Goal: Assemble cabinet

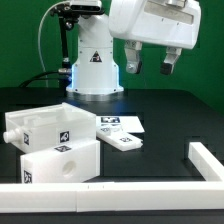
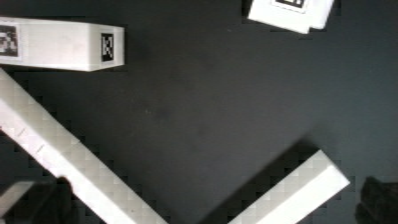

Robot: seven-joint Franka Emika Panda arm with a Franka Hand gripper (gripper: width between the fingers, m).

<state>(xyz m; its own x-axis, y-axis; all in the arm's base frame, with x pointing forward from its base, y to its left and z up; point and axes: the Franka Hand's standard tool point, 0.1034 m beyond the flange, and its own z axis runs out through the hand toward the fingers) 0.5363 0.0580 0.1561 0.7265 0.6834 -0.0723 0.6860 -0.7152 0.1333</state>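
Observation:
The cabinet parts lie at the exterior view's left. A white boxy part (image 1: 42, 124) with a marker tag stands at the back. A second white block (image 1: 62, 160) lies just in front of it. A small flat white tagged piece (image 1: 123, 141) lies to their right. My gripper (image 1: 150, 66) hangs high above the table at the upper right, open and empty, far from all parts. In the wrist view a tagged white block (image 2: 63, 45) and a tagged white piece (image 2: 294, 12) show, with nothing between the dark fingertips (image 2: 381, 196).
The marker board (image 1: 117, 123) lies flat on the black table in front of the white robot base (image 1: 95, 65). A long low white rail (image 1: 110, 194) runs along the front and turns back at the right (image 1: 208, 160). It shows in the wrist view (image 2: 57, 145) as a V.

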